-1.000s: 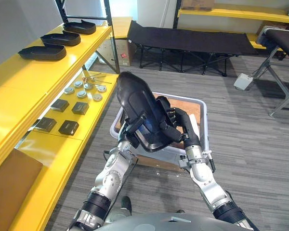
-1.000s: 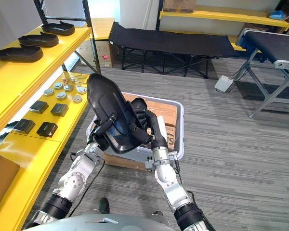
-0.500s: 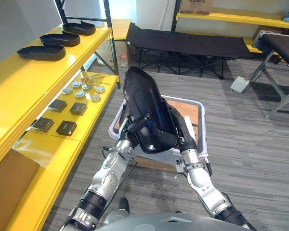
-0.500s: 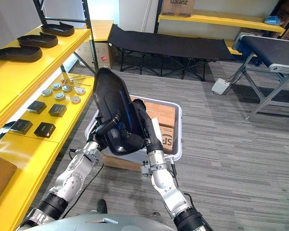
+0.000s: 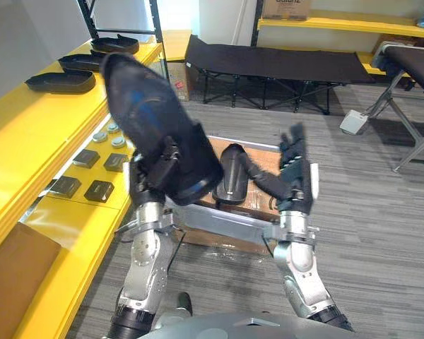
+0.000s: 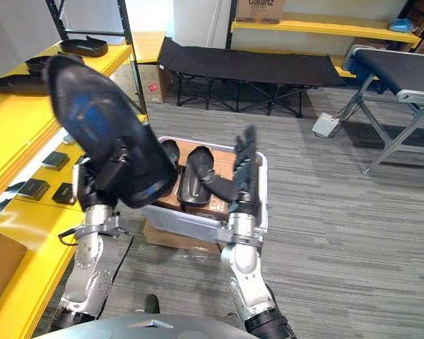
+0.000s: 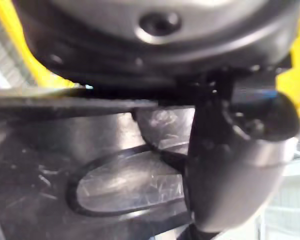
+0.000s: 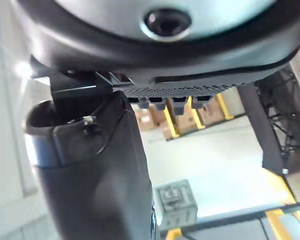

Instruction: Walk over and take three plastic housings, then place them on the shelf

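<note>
Right hand (image 5: 295, 169) released housing (image 5: 152, 123); left hand (image 5: 155, 173) swung it left.

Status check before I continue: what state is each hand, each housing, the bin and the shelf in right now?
Held housing: lifted above the bin, tilted.
Left hand: fingers curled on the held housing.
Right hand: open, fingers straight, empty.
Bin: on a cardboard box, open-topped, more housings lying inside.
Shelf: three housings lying flat on its top level.

light: bright, even, indoor | source: pale glow far left behind shelf (image 5: 35, 120) | glare: bluish sheen on black housing (image 5: 148, 134) | shadows: soft under far cot (image 5: 268, 60)
</note>
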`<state>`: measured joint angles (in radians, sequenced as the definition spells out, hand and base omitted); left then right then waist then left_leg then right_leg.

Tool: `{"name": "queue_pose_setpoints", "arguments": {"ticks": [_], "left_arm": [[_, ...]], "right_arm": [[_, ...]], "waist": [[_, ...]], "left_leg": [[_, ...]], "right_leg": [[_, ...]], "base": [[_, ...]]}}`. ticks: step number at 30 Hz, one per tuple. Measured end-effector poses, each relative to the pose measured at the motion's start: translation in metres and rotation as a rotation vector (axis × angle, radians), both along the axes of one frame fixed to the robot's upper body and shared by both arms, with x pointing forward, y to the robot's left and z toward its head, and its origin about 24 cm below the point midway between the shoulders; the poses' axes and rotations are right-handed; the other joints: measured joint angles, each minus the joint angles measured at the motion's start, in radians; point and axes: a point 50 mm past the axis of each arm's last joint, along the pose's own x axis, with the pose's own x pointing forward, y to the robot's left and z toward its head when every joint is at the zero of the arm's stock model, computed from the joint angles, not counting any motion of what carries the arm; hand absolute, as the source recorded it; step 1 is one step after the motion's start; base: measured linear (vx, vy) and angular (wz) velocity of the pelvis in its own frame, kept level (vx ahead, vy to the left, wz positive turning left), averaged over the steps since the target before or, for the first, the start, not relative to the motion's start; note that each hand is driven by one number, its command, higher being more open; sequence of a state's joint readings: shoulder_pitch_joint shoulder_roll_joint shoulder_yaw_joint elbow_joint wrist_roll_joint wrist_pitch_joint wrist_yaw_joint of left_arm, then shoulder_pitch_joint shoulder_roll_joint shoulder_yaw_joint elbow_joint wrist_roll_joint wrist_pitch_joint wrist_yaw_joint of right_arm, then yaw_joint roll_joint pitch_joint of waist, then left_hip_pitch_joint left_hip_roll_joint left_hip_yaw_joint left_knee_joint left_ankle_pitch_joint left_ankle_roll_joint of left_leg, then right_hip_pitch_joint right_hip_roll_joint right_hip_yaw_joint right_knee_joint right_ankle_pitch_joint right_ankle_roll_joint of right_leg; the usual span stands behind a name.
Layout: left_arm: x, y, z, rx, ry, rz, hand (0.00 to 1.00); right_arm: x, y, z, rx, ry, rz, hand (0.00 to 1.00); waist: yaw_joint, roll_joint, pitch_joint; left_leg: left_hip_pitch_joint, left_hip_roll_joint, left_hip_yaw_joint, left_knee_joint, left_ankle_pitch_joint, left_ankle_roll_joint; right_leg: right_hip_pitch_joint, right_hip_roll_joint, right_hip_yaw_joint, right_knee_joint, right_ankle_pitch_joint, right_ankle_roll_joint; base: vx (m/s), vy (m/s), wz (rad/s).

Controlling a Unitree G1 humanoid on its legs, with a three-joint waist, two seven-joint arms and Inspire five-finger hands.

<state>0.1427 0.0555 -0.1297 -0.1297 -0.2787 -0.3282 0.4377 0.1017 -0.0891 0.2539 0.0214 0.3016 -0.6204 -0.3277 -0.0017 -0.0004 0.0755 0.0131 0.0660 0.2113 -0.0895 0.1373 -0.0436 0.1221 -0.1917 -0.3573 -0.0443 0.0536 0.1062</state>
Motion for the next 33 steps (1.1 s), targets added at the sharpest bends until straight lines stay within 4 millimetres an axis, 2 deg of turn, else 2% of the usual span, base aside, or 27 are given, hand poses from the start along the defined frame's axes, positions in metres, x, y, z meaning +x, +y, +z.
{"name": "queue_pose_setpoints", "arguments": {"ticks": [3,6,10,12,15,17,22,25,28,33], "left_arm": [[-0.006,0.01,-0.003,0.028,0.024,0.11,0.0],[-0.008,0.008,0.001,0.081,0.012,0.137,0.0],[-0.007,0.004,0.009,0.109,-0.044,0.057,0.0],[-0.007,0.006,0.009,0.137,-0.055,0.02,0.0],[-0.013,0.019,0.01,0.2,-0.068,-0.013,0.0],[-0.021,0.03,0.015,0.182,-0.092,-0.037,0.0],[-0.034,0.042,0.027,0.15,-0.17,-0.032,0.0],[-0.042,0.044,0.031,0.171,-0.184,-0.037,0.0],[-0.049,0.046,0.032,0.183,-0.18,-0.033,0.0],[-0.06,0.059,0.042,0.216,-0.207,0.033,0.0]], "right_arm": [[-0.004,-0.011,-0.004,0.053,0.013,-0.02,1.0],[-0.01,-0.012,-0.01,0.026,0.045,0.021,1.0],[-0.015,-0.009,-0.02,-0.067,0.129,0.047,1.0],[-0.018,-0.014,-0.025,-0.101,0.168,0.058,1.0],[-0.022,-0.032,-0.035,-0.158,0.262,0.056,1.0],[-0.028,-0.049,-0.042,-0.19,0.334,0.009,1.0],[-0.033,-0.063,-0.043,-0.194,0.342,-0.024,1.0],[-0.032,-0.059,-0.042,-0.192,0.328,0.024,1.0],[-0.026,-0.049,-0.04,-0.12,0.296,0.102,1.0],[0.0,-0.014,-0.022,-0.102,0.193,0.265,1.0]], "waist": [[-0.001,0.001,-0.001],[-0.002,0.001,-0.001],[-0.002,0.003,-0.001],[-0.002,0.004,-0.001],[-0.006,0.006,-0.001],[-0.005,0.009,0.0],[-0.001,0.015,0.0],[0.003,0.017,0.001],[0.018,0.023,0.003],[0.075,0.026,0.003]], "left_leg": [[-0.001,0.0,0.0,0.0,0.0,0.0],[-0.004,0.0,0.0,0.0,0.0,0.0],[-0.008,0.0,0.002,0.0,-0.001,0.0],[-0.007,0.0,0.005,0.0,-0.002,-0.001],[-0.008,0.002,0.012,0.0,-0.004,-0.002],[-0.009,0.002,0.013,0.0,-0.005,-0.003],[-0.006,0.004,0.014,0.0,-0.009,-0.005],[-0.005,0.004,0.008,0.0,-0.009,-0.005],[-0.01,-0.002,-0.027,0.0,-0.007,-0.008],[-0.043,-0.008,-0.115,0.0,0.012,-0.012]], "right_leg": [[0.0,0.0,-0.001,-0.002,-0.002,0.002],[-0.002,0.0,0.0,-0.003,-0.002,0.002],[-0.013,0.0,0.003,-0.002,-0.002,0.003],[-0.014,0.0,0.005,-0.003,-0.002,0.003],[-0.013,0.001,0.009,-0.004,-0.001,0.002],[-0.014,0.001,0.01,-0.006,0.0,0.0],[-0.01,0.003,0.008,-0.009,-0.001,-0.001],[-0.004,0.003,0.002,-0.009,-0.002,-0.001],[0.01,0.002,-0.029,-0.01,-0.01,0.005],[0.033,0.009,-0.122,-0.011,-0.022,0.005]], "base": [[0.0,0.0,0.0],[0.0,0.0,0.0],[0.0,0.0,-0.01],[0.0,0.0,-0.04],[0.0,0.0,-0.06],[0.0,0.0,-0.02],[0.0,0.0,0.0],[0.0,0.0,0.07],[-0.01,0.002,0.29],[-0.01,-0.011,0.53]]}}
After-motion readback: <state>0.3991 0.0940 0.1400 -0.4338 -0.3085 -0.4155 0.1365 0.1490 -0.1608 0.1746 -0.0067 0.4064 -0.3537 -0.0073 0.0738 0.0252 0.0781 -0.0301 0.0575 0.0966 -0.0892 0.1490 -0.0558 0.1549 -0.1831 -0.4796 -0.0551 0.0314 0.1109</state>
